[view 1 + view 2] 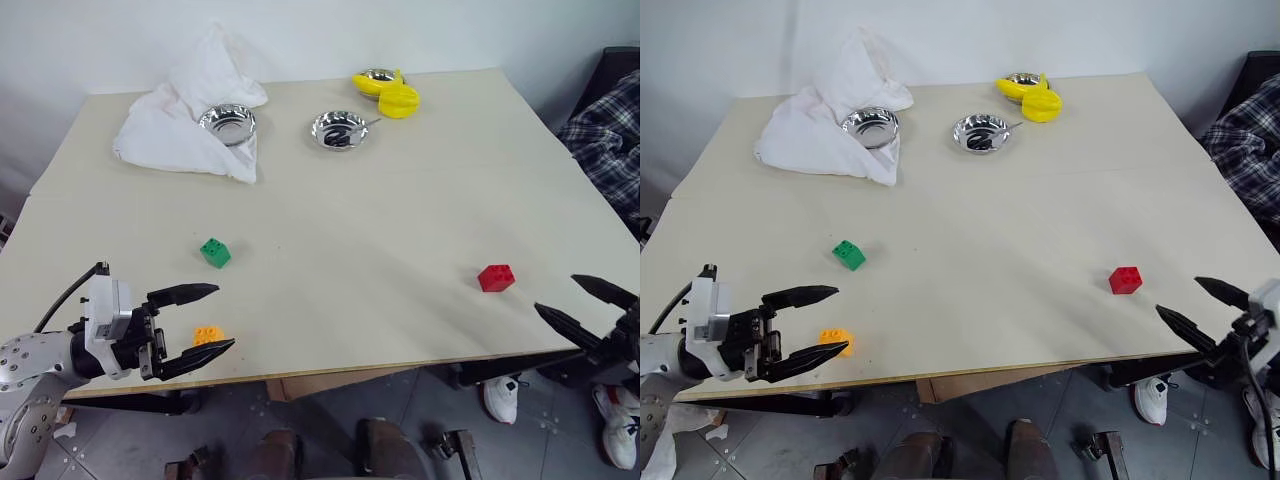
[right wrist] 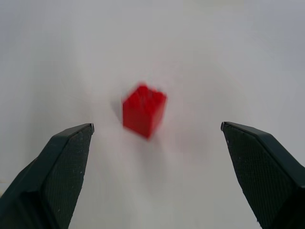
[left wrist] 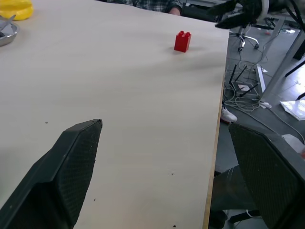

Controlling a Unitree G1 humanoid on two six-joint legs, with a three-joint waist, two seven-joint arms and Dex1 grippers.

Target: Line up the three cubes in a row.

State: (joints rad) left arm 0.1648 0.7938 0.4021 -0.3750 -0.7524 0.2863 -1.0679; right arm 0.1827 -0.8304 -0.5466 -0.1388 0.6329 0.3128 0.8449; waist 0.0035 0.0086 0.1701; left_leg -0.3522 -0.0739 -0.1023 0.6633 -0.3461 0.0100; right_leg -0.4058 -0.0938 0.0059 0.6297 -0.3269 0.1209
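the pale bench [image 1: 400,230] carries a white cloth [image 1: 175,120] with a steel bowl [image 1: 228,123] on it at the far left. both grippers hang at the near edge with fingers released and empty: the left gripper [image 1: 208,320] just beside the orange cube [image 1: 207,335], the right gripper [image 1: 585,303] near the red cube [image 1: 496,277]. the green cube [image 1: 215,252] sits apart, farther in from the orange one.

Left gripper [image 1: 208,319] at near left table [image 1: 400,240] edge, arm coming in from left, pointing level toward right, jaws wide apart, nothing between them. Right gripper [image 1: 590,305] beyond near right table edge, pointing toward left and slightly down, jaws wide apart, empty.
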